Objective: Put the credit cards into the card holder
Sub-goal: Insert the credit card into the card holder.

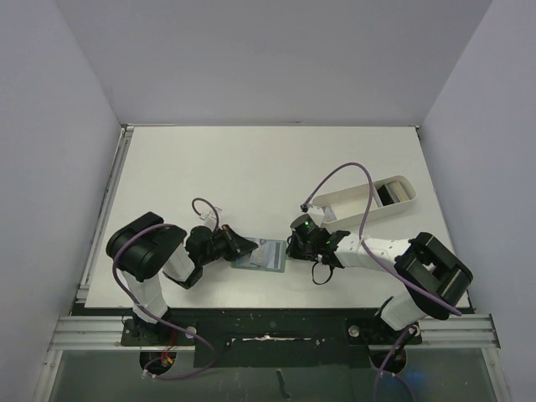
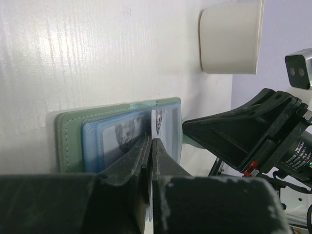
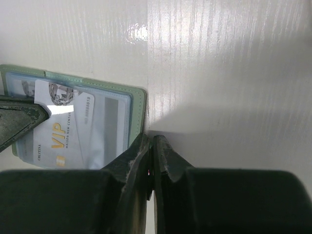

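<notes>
The card holder (image 1: 266, 255) lies open on the table between my two grippers, grey-green rim and pale blue slots up. It shows in the left wrist view (image 2: 70, 141) and the right wrist view (image 3: 137, 105). My left gripper (image 1: 244, 248) is shut on a pale silvery credit card (image 3: 58, 134) marked VIP, which lies tilted over the blue slots; its thin edge shows between my fingers (image 2: 157, 122). My right gripper (image 1: 293, 248) is shut, its tips (image 3: 152, 139) at the holder's right edge. More credit cards (image 1: 392, 193) stand in the white tray.
The long white oval tray (image 1: 356, 205) lies at the back right, behind the right arm; its end shows in the left wrist view (image 2: 229, 36). The right gripper's black body (image 2: 239, 139) is close to the holder's right edge. Grey walls surround the white table.
</notes>
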Robot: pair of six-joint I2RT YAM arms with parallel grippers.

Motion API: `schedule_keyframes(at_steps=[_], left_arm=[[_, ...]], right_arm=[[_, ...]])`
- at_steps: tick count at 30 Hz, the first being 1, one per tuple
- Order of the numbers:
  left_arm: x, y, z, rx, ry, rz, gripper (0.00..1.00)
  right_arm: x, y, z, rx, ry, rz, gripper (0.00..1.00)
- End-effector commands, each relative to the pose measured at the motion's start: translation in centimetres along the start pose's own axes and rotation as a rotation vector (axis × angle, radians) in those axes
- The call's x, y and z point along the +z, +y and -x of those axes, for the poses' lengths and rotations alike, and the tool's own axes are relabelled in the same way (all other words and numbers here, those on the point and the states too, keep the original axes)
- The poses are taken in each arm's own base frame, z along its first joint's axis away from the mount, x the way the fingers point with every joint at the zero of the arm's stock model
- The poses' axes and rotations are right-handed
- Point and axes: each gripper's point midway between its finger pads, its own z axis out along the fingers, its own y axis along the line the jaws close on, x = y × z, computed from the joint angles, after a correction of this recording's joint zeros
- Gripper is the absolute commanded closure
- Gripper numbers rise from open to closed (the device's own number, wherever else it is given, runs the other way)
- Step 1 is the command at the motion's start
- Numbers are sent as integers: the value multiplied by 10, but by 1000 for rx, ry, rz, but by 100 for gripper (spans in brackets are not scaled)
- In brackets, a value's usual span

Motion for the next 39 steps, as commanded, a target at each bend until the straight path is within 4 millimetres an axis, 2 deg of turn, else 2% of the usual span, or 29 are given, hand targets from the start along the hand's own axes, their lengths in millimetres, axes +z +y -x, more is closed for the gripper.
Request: schedule_keyframes(at_steps=[1,6,11,17,27,39], left_arm=[[0,9,1,3,-56,31,100],[-1,6,4,47,-73,27,100],[-17,22,17,76,-130,104,100],[-22,22,22,117,-156,131,100],[-28,22,20,139,-154,132,100],[-21,6,2,218,-15,24,100]], right_arm=[[8,13,-10,53,34,63,100],[9,14,-11,54,39,67,100],[6,3,-10,82,24,45,100],[6,2,-11,90,26,51,100],[8,1,-12,91,32,51,100],[9,-2,-13,85,35,42,100]])
